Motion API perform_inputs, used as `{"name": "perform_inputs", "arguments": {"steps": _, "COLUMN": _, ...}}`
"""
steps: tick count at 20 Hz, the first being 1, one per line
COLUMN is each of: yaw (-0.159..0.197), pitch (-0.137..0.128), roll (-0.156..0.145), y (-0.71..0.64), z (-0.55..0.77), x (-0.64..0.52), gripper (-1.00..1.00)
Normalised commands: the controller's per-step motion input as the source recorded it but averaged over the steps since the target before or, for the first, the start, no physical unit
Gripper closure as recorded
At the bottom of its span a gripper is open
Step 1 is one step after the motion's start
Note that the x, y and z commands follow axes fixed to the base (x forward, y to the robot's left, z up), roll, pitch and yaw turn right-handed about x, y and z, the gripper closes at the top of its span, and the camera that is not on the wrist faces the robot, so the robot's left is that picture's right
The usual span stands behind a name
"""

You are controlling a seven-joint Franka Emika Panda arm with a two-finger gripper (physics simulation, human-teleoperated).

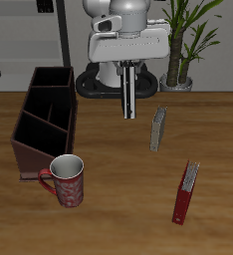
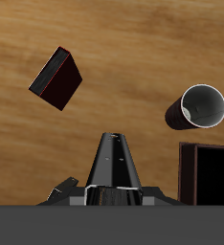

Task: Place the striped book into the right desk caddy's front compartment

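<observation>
Exterior view: gripper [image 1: 128, 98] is up in the air at about 12 o'clock of the table [image 1: 118, 214], close to the back edge, fingers closed on the striped book [image 1: 129, 95], which hangs upright and lengthwise below it, clear of the tabletop. Right desk caddy [image 1: 44, 120] sits at about 9 o'clock, dark reddish-brown with black dividers, well apart from the held book. Red mug [image 1: 67, 180] stands just in front of the caddy's near corner, at roughly 7 o'clock. Grey-olive book [image 1: 158, 127] stands on the table at about 2 o'clock of centre; red book [image 1: 186, 191] is nearer the front edge at about 4 o'clock. Wrist view: striped book [image 2: 115, 163] runs out from between the fingers, with mug [image 2: 200, 105], a caddy corner [image 2: 208, 172] and red book [image 2: 56, 78] below.
</observation>
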Motion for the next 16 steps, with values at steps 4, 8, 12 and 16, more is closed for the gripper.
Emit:
{"name": "perform_inputs", "arguments": {"steps": 4, "yaw": 0.009, "pitch": -0.013, "roll": -0.001, "y": -0.01, "z": 0.12, "x": -0.25, "gripper": 1.0}}
{"name": "perform_inputs", "arguments": {"steps": 8, "yaw": -0.021, "pitch": 0.005, "roll": 0.002, "y": 0.03, "z": 0.11, "x": -0.36, "gripper": 1.0}}
{"name": "perform_inputs", "arguments": {"steps": 12, "yaw": 0.005, "pitch": -0.006, "roll": -0.024, "y": -0.03, "z": 0.04, "x": -0.29, "gripper": 1.0}}
{"name": "perform_inputs", "arguments": {"steps": 16, "yaw": -0.003, "pitch": 0.0, "roll": 0.002, "y": -0.03, "z": 0.0, "x": -0.11, "gripper": 1.0}}
